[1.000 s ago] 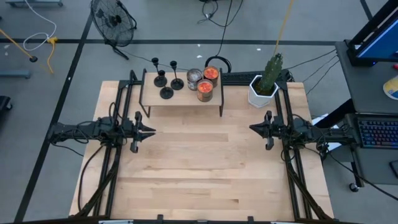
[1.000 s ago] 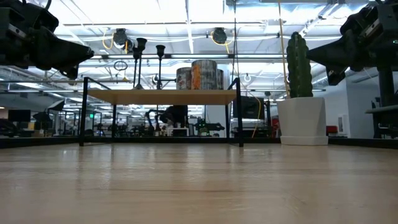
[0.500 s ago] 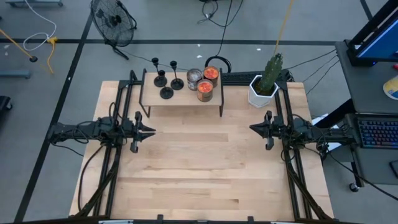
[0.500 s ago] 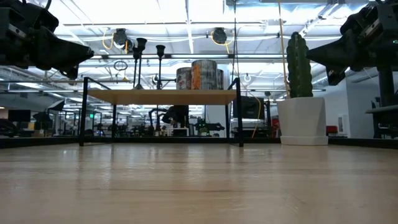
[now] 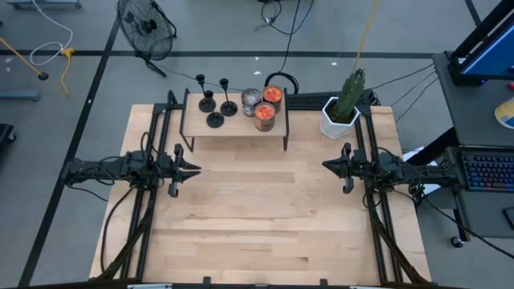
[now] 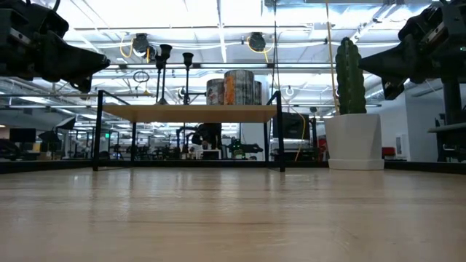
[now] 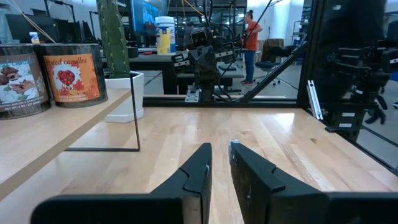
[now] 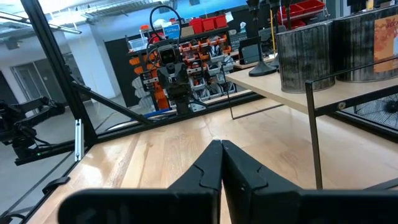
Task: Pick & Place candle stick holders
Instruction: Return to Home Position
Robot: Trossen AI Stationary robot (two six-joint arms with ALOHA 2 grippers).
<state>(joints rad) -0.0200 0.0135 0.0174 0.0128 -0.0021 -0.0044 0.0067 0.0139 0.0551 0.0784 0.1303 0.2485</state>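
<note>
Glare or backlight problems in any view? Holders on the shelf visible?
Low view: bright ceiling lights behind the shelf, so the candle stick holders, left gripper and right gripper read as dark silhouettes. High view: even light, no glare on the table.

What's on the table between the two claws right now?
Nothing. In the high view, the stretch of light wooden tabletop between the left claw and the right claw is bare.

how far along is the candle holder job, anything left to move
Done: all three candle stick holders stand on the shelf beside the jars. In hand: nothing; the left gripper and right gripper sit empty at the table sides. Left: no holder remains below the shelf.
</note>
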